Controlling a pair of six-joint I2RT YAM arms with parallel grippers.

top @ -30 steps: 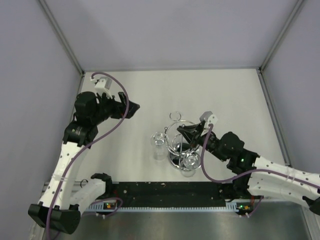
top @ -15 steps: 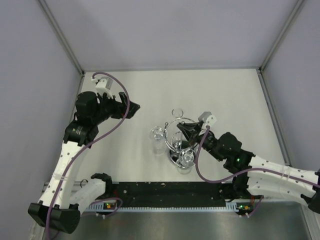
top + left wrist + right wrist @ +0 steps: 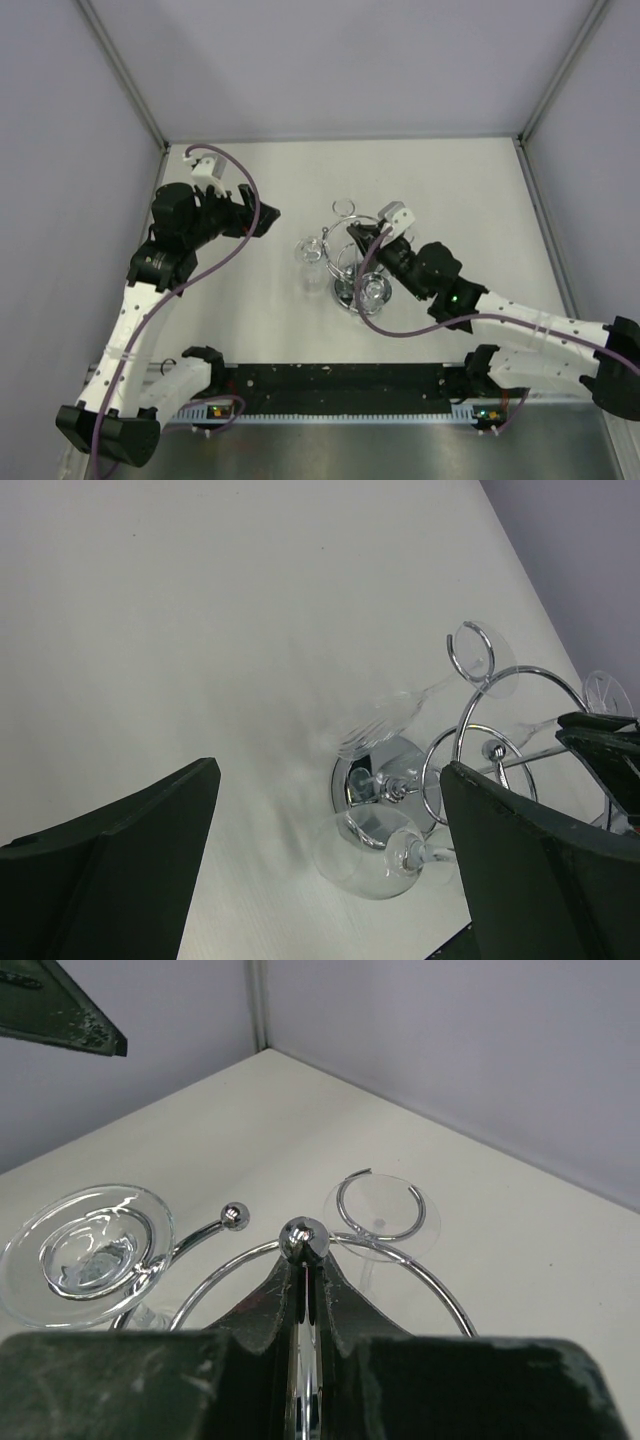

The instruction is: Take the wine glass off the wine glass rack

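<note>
Top cam hangs above & behind my arm bases (image 3: 110, 430), looking down on the whole table (image 3: 250, 180) from far off. Left wrist cam looks out btwn its own fingers (image 3: 110, 870), angled down at the wine glass rack (image 3: 365, 780) from some way back. Right wrist cam is v. close (rack's knob (image 3: 302, 1238) mid-frame), facing a wall corner (image 3: 258, 1005). All 3 share the rack.

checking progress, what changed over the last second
The right gripper, shut on the post of the wine glass rack, moved farther back and slightly left, taking the rack and its wine glasses along. The left gripper stayed open and still.
</note>
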